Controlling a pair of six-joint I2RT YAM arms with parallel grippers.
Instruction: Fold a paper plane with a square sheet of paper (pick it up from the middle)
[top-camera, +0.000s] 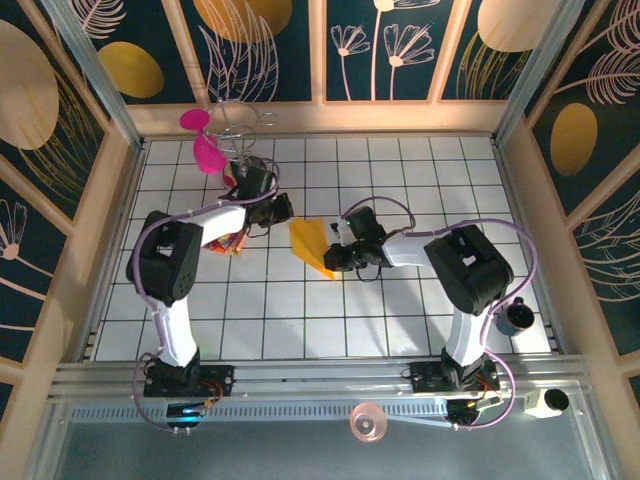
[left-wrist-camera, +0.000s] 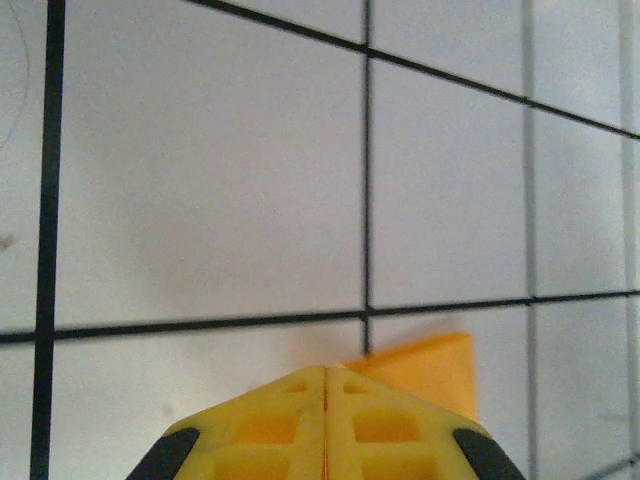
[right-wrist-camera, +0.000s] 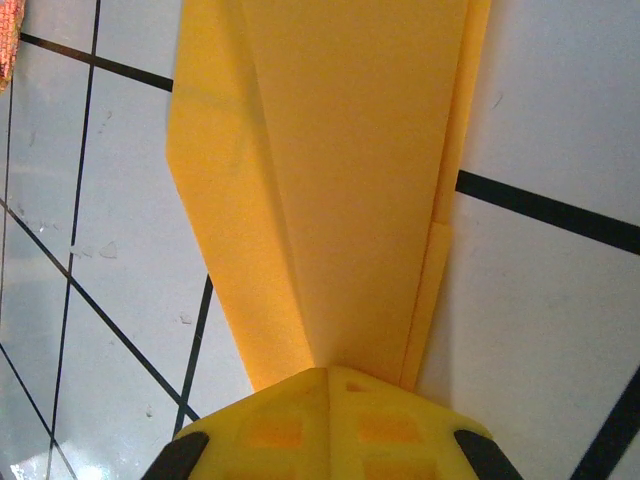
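At the near edge of the table (top-camera: 400, 330), both arms rise from their bases, bend at the elbow and lean inward, so the two wrists face each other across the middle tiles. Between them lies the paper plane (top-camera: 310, 243), a slim orange-yellow fold lying on the tiles and slanting from the right arm's side up toward the left's.

The right gripper (top-camera: 336, 260) comes in low from the right and is clamped on the nearer end of it. From that wrist, the layered flaps widen away from the closed fingertips (right-wrist-camera: 290, 410). I'd say that pinch is there to anchor the paper so the layers can't spring open or slide.

A little farther off, the left gripper (top-camera: 284, 212) sits at the plane's far corner, its forearm stretched nearly level and its jaws pressed together. A corner of the paper pokes out just beside them, and I can't tell whether it is nipped or only touched. My guess is that it is there to press a crease or steady that end. With both grippers at the ends, lifting from the middle looks not yet done.

Under the left forearm lies a red-and-yellow snack packet (top-camera: 228, 243), near the fold but not touching it. Beyond, by the back wall, sits a pink propeller-like toy (top-camera: 205, 140).
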